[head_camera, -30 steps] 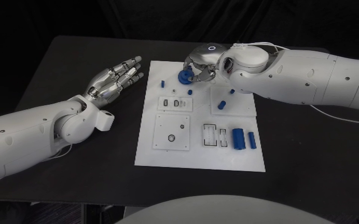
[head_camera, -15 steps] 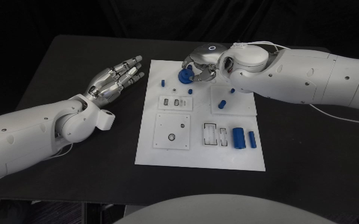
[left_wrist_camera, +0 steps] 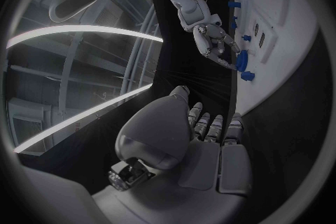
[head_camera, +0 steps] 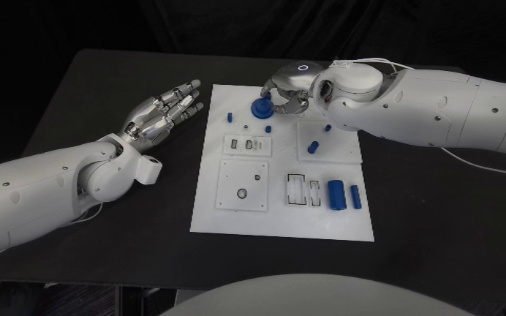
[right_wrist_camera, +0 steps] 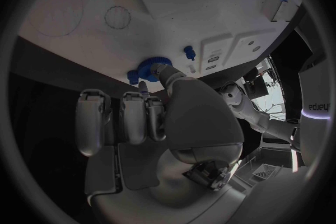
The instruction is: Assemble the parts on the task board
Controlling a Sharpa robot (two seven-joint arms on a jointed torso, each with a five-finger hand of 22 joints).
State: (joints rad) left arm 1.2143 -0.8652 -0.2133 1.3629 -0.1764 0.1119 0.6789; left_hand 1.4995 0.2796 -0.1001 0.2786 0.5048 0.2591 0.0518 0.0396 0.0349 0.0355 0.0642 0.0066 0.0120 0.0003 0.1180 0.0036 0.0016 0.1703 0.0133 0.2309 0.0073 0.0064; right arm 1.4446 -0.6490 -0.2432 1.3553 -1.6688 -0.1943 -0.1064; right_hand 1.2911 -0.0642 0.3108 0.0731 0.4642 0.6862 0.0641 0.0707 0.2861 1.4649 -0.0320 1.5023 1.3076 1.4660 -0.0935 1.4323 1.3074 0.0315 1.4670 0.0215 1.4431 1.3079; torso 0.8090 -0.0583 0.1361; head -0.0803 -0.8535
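The white task board (head_camera: 245, 217) lies in the middle of the black table. My right hand (head_camera: 284, 95) hovers over its far edge and is letting go of a round blue toothed part (head_camera: 262, 108) on the board. The right wrist view shows that part (right_wrist_camera: 149, 67) at my fingertips (right_wrist_camera: 155, 102), resting on the board (right_wrist_camera: 175, 5). My left hand (head_camera: 162, 116) hovers left of the board, flat and open, holding nothing. From the left wrist view I see my right hand (left_wrist_camera: 212, 42) beside the blue part (left_wrist_camera: 242, 60) on the board (left_wrist_camera: 283, 22).
Several blue parts sit on the board: a peg (head_camera: 229, 118) near the left edge, a tilted peg (head_camera: 313, 148) on a raised plate, a thick cylinder (head_camera: 336, 194) and a thinner one (head_camera: 355, 197) at the near right. Slotted plates (head_camera: 243, 184) lie near the middle.
My right hand has shifted slightly over the board's far edge, leaving the round blue part lying on the board. The left hand has stayed put.
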